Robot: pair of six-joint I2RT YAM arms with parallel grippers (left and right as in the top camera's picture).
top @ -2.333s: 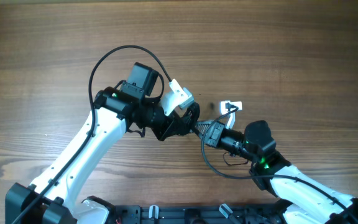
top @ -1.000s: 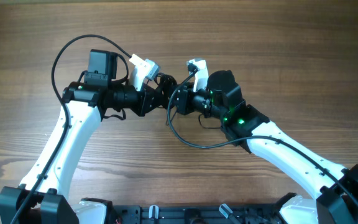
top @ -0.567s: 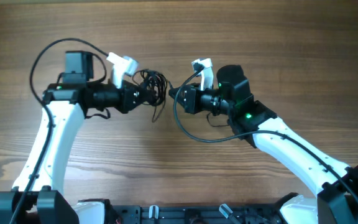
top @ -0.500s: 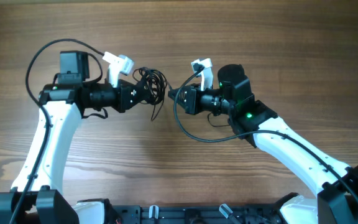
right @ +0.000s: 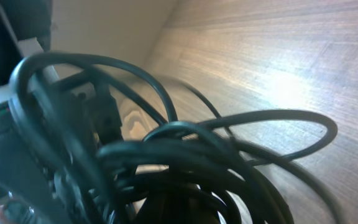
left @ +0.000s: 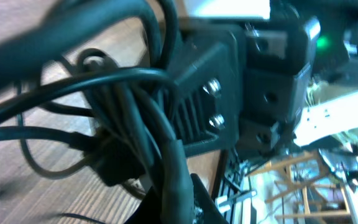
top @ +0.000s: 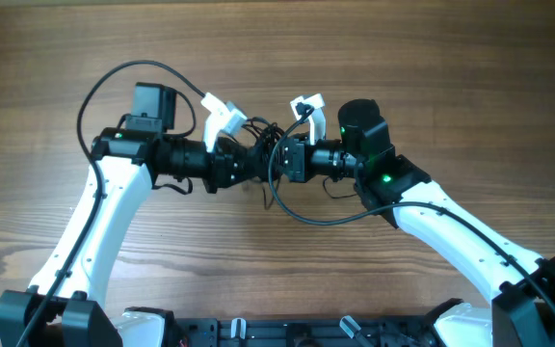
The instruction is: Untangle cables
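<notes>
Closest to us, the white right arm (top: 470,241) sweeps up from the near edge, a green light glowing on its black wrist. The white left arm (top: 94,231) mirrors it on the other side. A thin black loop of wire (top: 302,218) curves out beneath the right wrist, lying over the brown wood-grain table (top: 403,58).

Move up to the middle and here's the action: the left gripper (top: 247,162) and the right gripper (top: 279,160) are nose to nose, almost touching. The tangled bundle of black cables (top: 263,137) is bunched right between them, held up at the meeting point with strands arching over both tips.

From the left wrist camera, the bundle (left: 126,124) crowds the lens, thick strands crossing and looping, and just behind it sits a black block with two screw heads (left: 219,99). The fingers themselves are buried, but the left jaws are pinching.

Same story on the right wrist: coils (right: 185,155) fill the frame, one wide loop reaching out over the wood, and the jaws are hidden. They're pinching too.

Beyond the grippers, two white camera mounts (top: 222,114) stand above the wrists.
</notes>
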